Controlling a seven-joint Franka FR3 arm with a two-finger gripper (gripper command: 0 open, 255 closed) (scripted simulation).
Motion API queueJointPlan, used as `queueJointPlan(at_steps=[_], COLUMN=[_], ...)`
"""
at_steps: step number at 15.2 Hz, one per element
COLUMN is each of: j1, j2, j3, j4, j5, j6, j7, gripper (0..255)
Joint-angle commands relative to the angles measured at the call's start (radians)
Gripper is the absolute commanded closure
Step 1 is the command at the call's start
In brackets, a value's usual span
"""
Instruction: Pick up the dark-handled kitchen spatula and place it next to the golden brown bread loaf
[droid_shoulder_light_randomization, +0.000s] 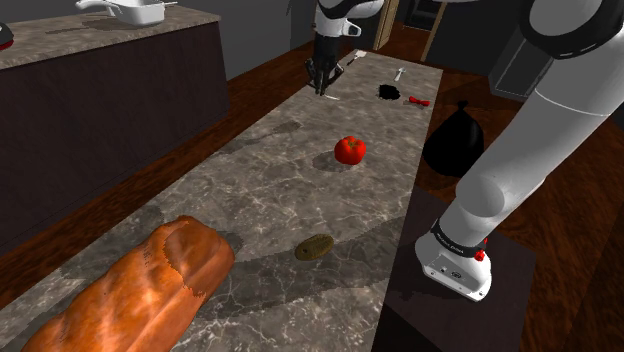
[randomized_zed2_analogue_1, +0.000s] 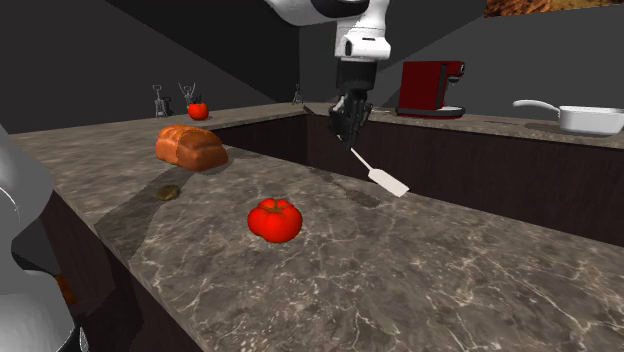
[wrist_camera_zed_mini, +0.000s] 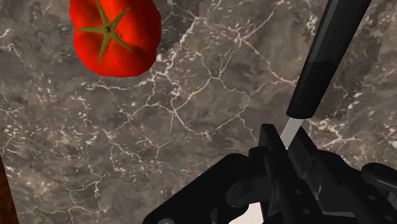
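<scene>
Losing the near end of the bread loaf (droid_shoulder_light_randomization: 140, 295) past the shoulder view's bottom edge, and the top of the white pan (droid_shoulder_light_randomization: 135, 10) past its upper edge. Failing to name the black bit (droid_shoulder_light_randomization: 389, 92), red bit (droid_shoulder_light_randomization: 418, 101) and white bit (droid_shoulder_light_randomization: 400, 73) at the far end of the counter (droid_shoulder_light_randomization: 250, 200): too small. Losing one side of the black bag-like shape (droid_shoulder_light_randomization: 455, 140) behind the arm (droid_shoulder_light_randomization: 540, 150). Losing part of the tomato (wrist_camera_zed_mini: 114, 35) and the dark handle's far end on the spatula (wrist_camera_zed_mini: 324, 57) at the wrist view's edge; losing its thin shank among the fingers of the gripper (wrist_camera_zed_mini: 287, 143).
</scene>
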Motion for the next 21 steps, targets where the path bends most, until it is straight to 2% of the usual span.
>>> queueJointPlan(at_steps=[1, 8, 14, 21], j1=[-0.001, -0.001, 0.057, 0.128], j2=[-0.006, -0.012, -0.112, -0.189], j3=[-0.001, -0.001, 0.061, 0.146], j4=[0.017, 0.103, -0.010, -0.088], j5=[0.001, 0.000, 0.030, 0.067], j6=[-0.024, -0.115, -0.091, -0.074], j7=[0.000, 0.004, 0.116, 0.258], gripper=[255, 255, 255, 255])
